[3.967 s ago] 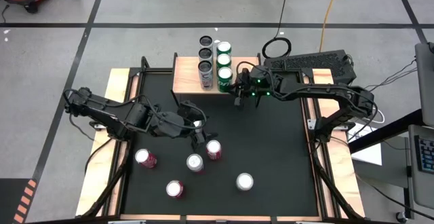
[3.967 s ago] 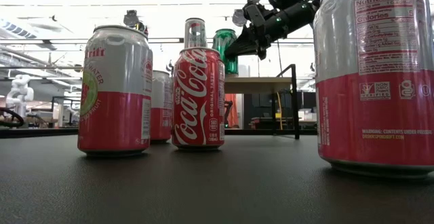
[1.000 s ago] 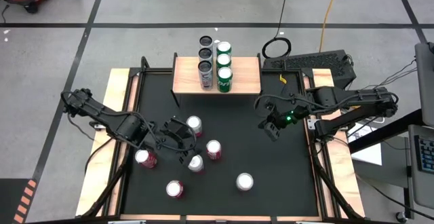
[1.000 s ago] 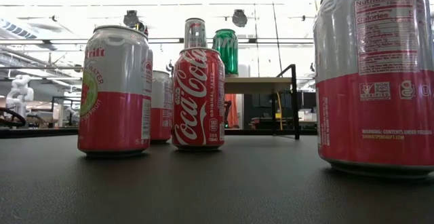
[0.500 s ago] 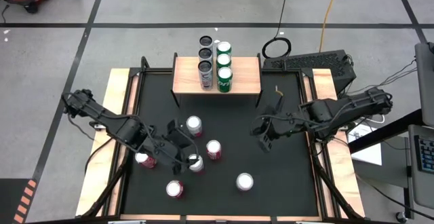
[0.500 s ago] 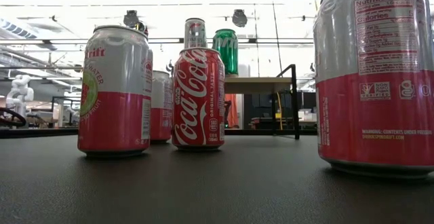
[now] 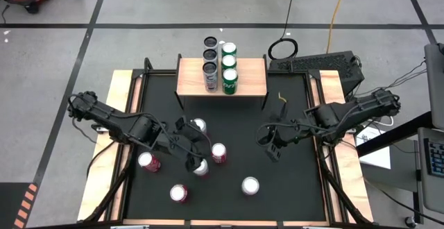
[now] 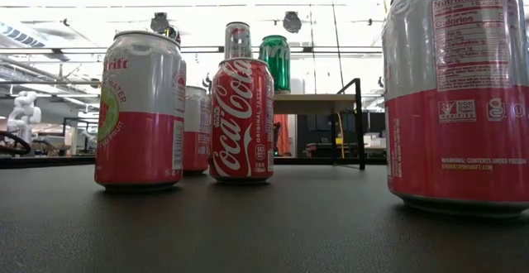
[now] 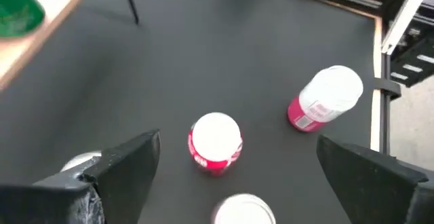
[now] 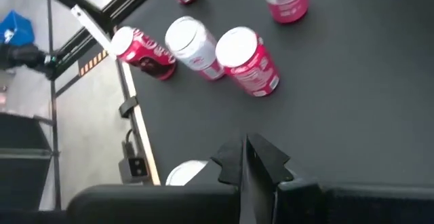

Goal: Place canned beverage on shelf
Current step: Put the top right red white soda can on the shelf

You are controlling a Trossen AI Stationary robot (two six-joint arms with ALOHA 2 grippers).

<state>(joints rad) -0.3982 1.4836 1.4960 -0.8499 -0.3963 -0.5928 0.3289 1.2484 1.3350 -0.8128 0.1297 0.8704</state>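
Observation:
The shelf (image 7: 253, 78) stands at the table's far edge, carrying a row of silver-topped cans (image 7: 209, 69) and a row of green cans (image 7: 229, 76). In the low view the shelf (image 8: 318, 102) shows behind the near cans. Several red and pink cans stand loose on the black mat. My left gripper (image 7: 197, 148) is open and holds nothing. It hovers among a Coca-Cola can (image 7: 218, 152), a silver-topped can (image 7: 200, 166) and another can (image 7: 198, 125). In the left wrist view the gripper (image 9: 239, 157) has its fingers spread wide on either side of the red can (image 9: 214, 142). My right gripper (image 7: 272, 146) is shut and empty over the mat's right-middle, its tips (image 10: 247, 153) pressed together.
Other loose cans stand at the left (image 7: 148, 161), the front (image 7: 179, 193) and the front right (image 7: 250, 185). Wooden strips (image 7: 118, 118) run along both sides of the mat. A large pink can (image 8: 455, 91) fills the right of the low view.
The right gripper has come forward and right, away from the shelf toward the mat's middle. The left gripper dipped toward the front, then shifted back right among the cans, still open.

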